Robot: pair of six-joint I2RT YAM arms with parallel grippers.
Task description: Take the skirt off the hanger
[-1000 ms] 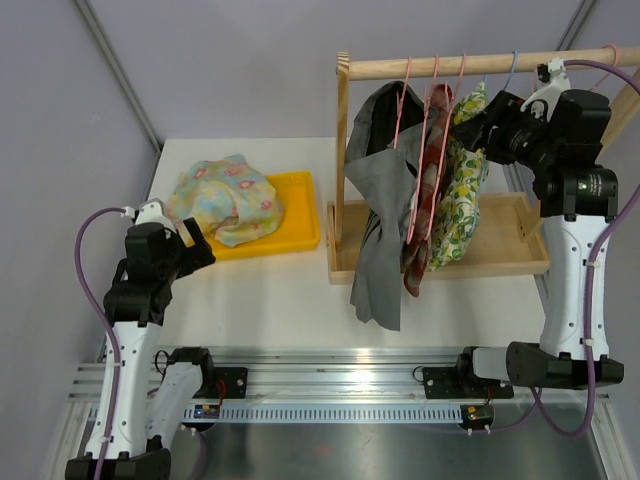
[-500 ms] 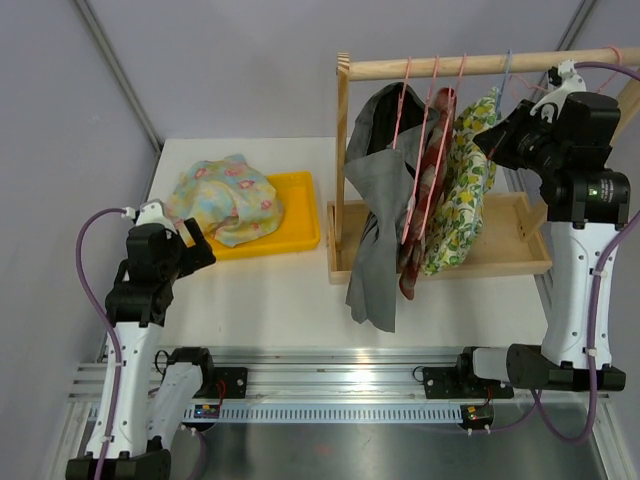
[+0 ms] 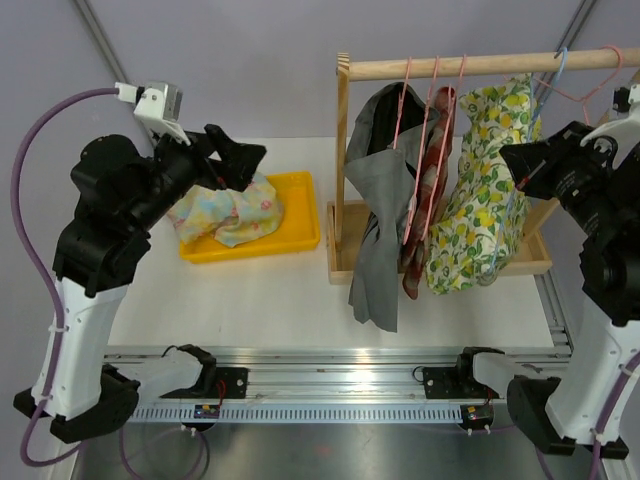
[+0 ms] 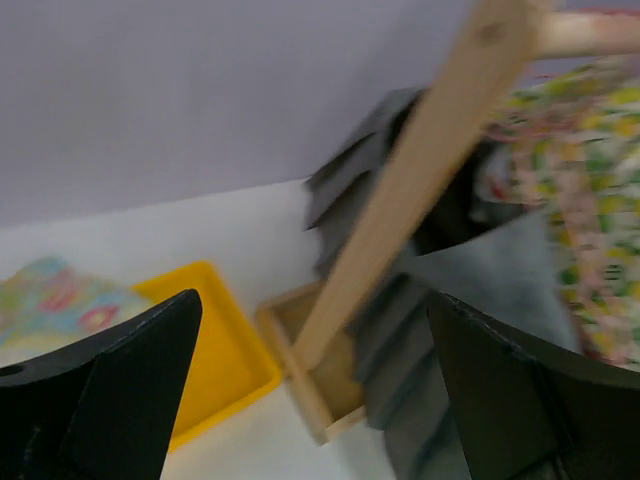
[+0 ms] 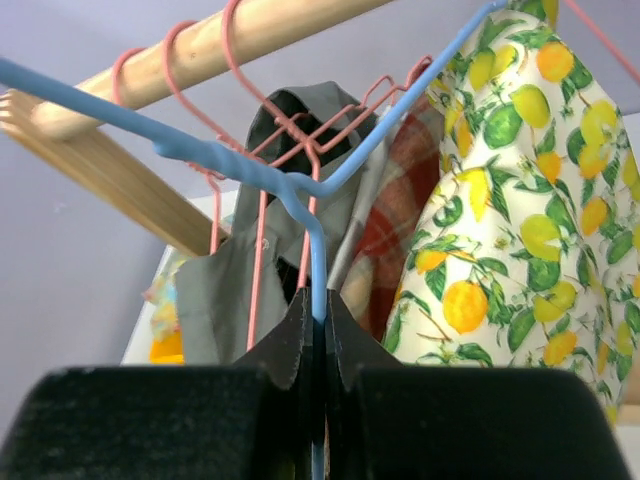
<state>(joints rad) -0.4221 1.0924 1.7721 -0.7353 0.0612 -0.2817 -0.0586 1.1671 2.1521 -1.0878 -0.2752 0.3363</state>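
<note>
The skirt (image 3: 485, 190), white with a lemon print, hangs from a blue hanger (image 3: 560, 62) at the right end of the wooden rail (image 3: 480, 65). My right gripper (image 3: 522, 165) is beside its upper right edge. In the right wrist view the right gripper (image 5: 318, 320) is shut on the blue hanger (image 5: 316, 250) where its wire runs down between the jaws, and the skirt (image 5: 520, 220) hangs just to the right. My left gripper (image 3: 235, 165) is raised above the yellow tray, open and holding nothing. In the left wrist view the left gripper (image 4: 312, 300) faces the rack's post (image 4: 420, 170).
A grey garment (image 3: 380, 210) and a red plaid one (image 3: 428, 190) hang on pink hangers left of the skirt. The rack stands in a wooden base tray (image 3: 520, 262). A yellow tray (image 3: 300, 215) holds a bunched floral cloth (image 3: 235, 205).
My right gripper shut on the blue hanger and drew it and the skirt rightward along the rail. My left arm rose from low at the left and swung toward the rack.
</note>
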